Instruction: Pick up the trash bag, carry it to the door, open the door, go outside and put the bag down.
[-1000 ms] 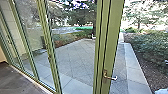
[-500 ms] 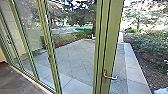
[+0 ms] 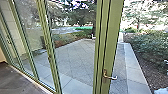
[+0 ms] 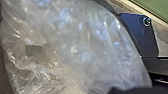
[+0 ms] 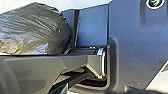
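While working at the door [image 3: 113,45], best to put care before speed. Judge the step in hand as bringing the trash bag [image 4: 75,47] up to and through the doorway, with the setting-down outside not yet done. Note the bag close in to the robot, large and crumpled in the left wrist view, and just beside the dark plate [image 5: 137,45] in the right wrist view. Cannot tell whether spread, pressed together or pinching the bag, for left gripper or right gripper alike. Cannot say for sure, either, whether hanging free or leaning on the body. Line up squarely with the handle [image 3: 113,77] on the green upright, and check for a gap before pushing. Press down on the lever gently, if needed, and move the door by rolling slowly rather than by jerking the arm. Keep the thin, slack plastic away from handle and frame edges, for fear of snagging or tearing. Leave room beside the glass panels [image 3: 33,32], then clear the doorway fully before lowering the bag onto the paving [image 3: 133,62].
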Controlling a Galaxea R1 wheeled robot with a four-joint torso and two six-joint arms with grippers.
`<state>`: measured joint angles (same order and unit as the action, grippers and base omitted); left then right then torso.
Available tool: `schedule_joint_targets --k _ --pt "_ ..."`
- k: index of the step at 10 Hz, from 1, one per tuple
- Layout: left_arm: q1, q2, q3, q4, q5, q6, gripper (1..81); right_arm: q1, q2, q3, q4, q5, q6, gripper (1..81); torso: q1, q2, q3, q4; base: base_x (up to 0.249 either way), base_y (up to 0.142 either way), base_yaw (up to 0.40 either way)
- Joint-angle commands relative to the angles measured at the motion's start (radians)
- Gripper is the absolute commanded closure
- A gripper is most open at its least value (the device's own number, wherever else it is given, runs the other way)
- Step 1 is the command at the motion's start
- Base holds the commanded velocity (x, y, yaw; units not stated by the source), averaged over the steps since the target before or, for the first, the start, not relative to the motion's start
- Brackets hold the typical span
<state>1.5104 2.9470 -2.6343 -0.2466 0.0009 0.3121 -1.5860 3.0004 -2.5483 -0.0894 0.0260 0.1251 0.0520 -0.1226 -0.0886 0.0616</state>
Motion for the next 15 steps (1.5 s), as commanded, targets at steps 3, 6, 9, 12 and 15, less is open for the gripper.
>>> schedule_joint_targets --k 3,6,9,12,15 --pt "-0.036 -0.153 0.206 -0.007 0.062 -0.004 81.1 0.022 -0.252 0.370 -0.004 -0.035 -0.002 1.0 0.000 0.000 0.000 0.000 0.000 0.000 0.000" --pt "-0.037 -0.189 0.256 -0.007 0.065 -0.007 81.1 -0.015 -0.347 0.479 -0.009 0.009 -0.002 1.0 0.000 0.000 0.000 0.000 0.000 0.000 0.000" --pt "-0.034 -0.244 0.356 -0.013 0.067 -0.008 81.1 -0.026 -0.508 0.726 -0.006 0.060 -0.004 1.0 0.000 0.000 0.000 0.000 0.000 0.000 0.000" --pt "-0.032 -0.239 0.356 -0.016 0.064 -0.008 81.1 -0.021 -0.695 1.027 -0.012 0.097 -0.007 1.0 0.000 0.000 0.000 0.000 0.000 0.000 0.000" --pt "-0.034 -0.226 0.355 -0.013 0.062 -0.008 81.1 0.014 -0.826 1.212 -0.018 0.092 -0.009 1.0 0.000 0.000 0.000 0.000 0.000 0.000 0.000"
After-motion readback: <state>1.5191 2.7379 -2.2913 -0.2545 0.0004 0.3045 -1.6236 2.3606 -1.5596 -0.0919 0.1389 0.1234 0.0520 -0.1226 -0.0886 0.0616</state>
